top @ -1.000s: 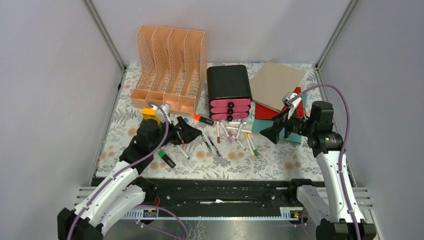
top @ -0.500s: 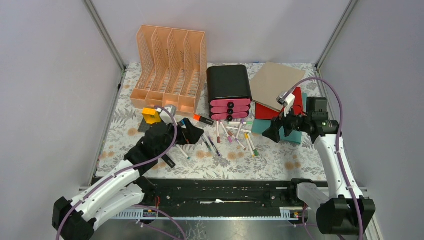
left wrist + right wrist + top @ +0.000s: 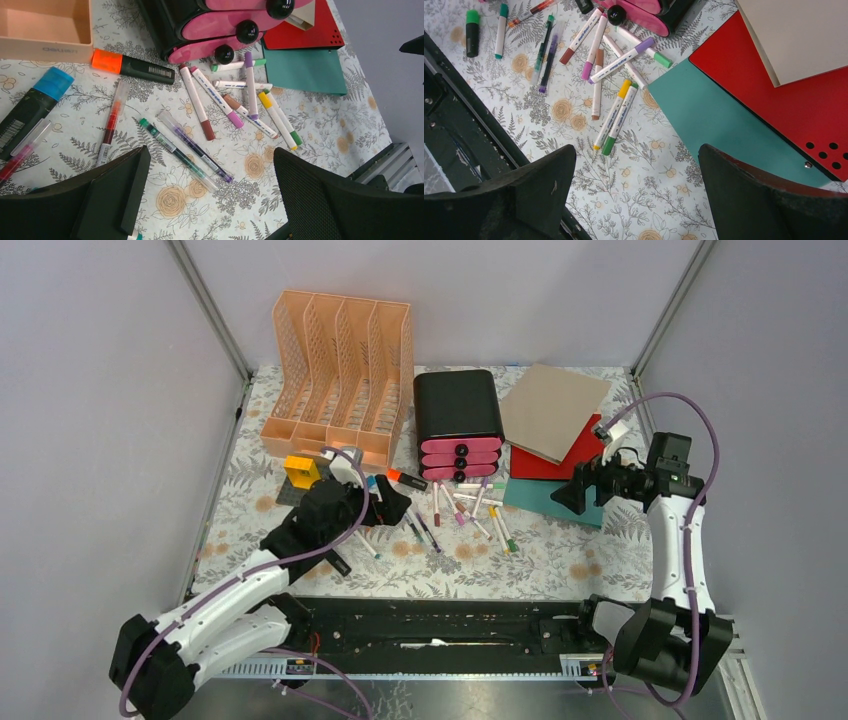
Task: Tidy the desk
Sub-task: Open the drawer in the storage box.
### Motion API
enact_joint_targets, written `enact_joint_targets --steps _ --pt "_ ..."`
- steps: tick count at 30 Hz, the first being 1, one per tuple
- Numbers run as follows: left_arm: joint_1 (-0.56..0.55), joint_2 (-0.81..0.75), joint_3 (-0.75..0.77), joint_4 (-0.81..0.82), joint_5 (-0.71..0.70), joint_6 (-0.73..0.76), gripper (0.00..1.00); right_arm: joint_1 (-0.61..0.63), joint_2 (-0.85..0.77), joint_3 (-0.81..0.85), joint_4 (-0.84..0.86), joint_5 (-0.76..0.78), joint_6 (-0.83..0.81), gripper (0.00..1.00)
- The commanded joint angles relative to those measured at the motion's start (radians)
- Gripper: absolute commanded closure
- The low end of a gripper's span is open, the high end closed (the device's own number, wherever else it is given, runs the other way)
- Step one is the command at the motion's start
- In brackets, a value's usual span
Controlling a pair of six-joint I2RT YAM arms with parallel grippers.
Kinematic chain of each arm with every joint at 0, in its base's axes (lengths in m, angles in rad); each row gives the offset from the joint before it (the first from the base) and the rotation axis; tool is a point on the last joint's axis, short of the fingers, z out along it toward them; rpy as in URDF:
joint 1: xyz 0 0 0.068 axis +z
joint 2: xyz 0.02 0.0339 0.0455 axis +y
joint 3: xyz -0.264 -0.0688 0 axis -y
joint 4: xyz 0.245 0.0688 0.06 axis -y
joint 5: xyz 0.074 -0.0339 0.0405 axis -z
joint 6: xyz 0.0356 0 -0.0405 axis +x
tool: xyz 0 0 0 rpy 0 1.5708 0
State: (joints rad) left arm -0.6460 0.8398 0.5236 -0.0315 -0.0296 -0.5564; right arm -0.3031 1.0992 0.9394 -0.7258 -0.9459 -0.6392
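Risk: left gripper [image 3: 210, 167], jaws apart, could sweep markers [image 3: 216, 97] off the desk's [image 3: 560, 560] near edge; right gripper [image 3: 638, 152], also apart, might snag teal folder [image 3: 704, 115].

Worktop [image 3: 560, 562]: pale floral cloth, metal frame at the edges.
Back left: orange file rack [image 3: 338, 375], upright.
Back middle: black drawer box [image 3: 458, 405] with pink fronts, just beside the rack.
Right: teal folder [image 3: 535, 498], with the red folder [image 3: 535, 464] overlapping it.
Centre: loose markers [image 3: 470, 505] scattered before the drawer box.
Left: yellow block [image 3: 301, 472], orange-capped highlighter [image 3: 132, 67], blue-capped highlighter [image 3: 32, 107].
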Motion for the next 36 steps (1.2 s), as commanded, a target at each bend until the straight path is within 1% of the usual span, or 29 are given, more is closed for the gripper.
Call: enact_joint_targets --steps 1,6,12,15,18,20,22,24,26,29,33,36 --pt "0.025 0.033 0.052 0.074 0.078 0.02 0.01 -0.026 0.034 0.017 -0.018 -0.062 -0.026 0.0" --pt "0.037 0.057 0.029 0.106 0.124 0.0 0.01 -0.027 0.04 0.015 -0.01 -0.099 -0.019 0.0" --pt "0.039 0.11 -0.001 0.193 0.291 -0.064 0.01 -0.028 0.001 -0.051 0.172 -0.111 0.17 0.0" --pt "0.039 0.137 -0.017 0.235 0.369 -0.113 0.01 -0.028 -0.007 -0.057 0.188 -0.15 0.204 0.0" --pt "0.037 0.152 -0.059 0.324 0.437 -0.211 0.01 -0.028 -0.019 -0.05 0.18 -0.163 0.225 0.0" --pt "0.022 0.154 -0.099 0.439 0.457 -0.281 0.01 -0.027 -0.028 -0.035 0.131 -0.176 0.189 0.0" --pt "-0.015 0.155 -0.121 0.47 0.416 -0.307 0.01 -0.027 -0.033 -0.022 0.088 -0.192 0.161 0.0" --pt "-0.073 0.154 -0.131 0.456 0.327 -0.3 0.01 -0.026 -0.049 -0.01 0.06 -0.181 0.157 0.0" --pt "-0.132 0.156 -0.142 0.44 0.234 -0.298 0.01 -0.027 -0.078 0.01 0.011 -0.15 0.114 0.0" --pt "-0.209 0.164 -0.139 0.403 0.118 -0.307 0.01 -0.027 -0.121 -0.024 0.004 -0.139 0.099 0.0" --pt "-0.283 0.199 -0.079 0.309 -0.013 -0.282 0.01 -0.027 -0.131 -0.048 0.003 -0.12 0.099 0.0" --pt "-0.319 0.251 -0.024 0.285 -0.068 -0.26 0.01 -0.027 -0.127 -0.049 0.005 -0.092 0.095 0.0"
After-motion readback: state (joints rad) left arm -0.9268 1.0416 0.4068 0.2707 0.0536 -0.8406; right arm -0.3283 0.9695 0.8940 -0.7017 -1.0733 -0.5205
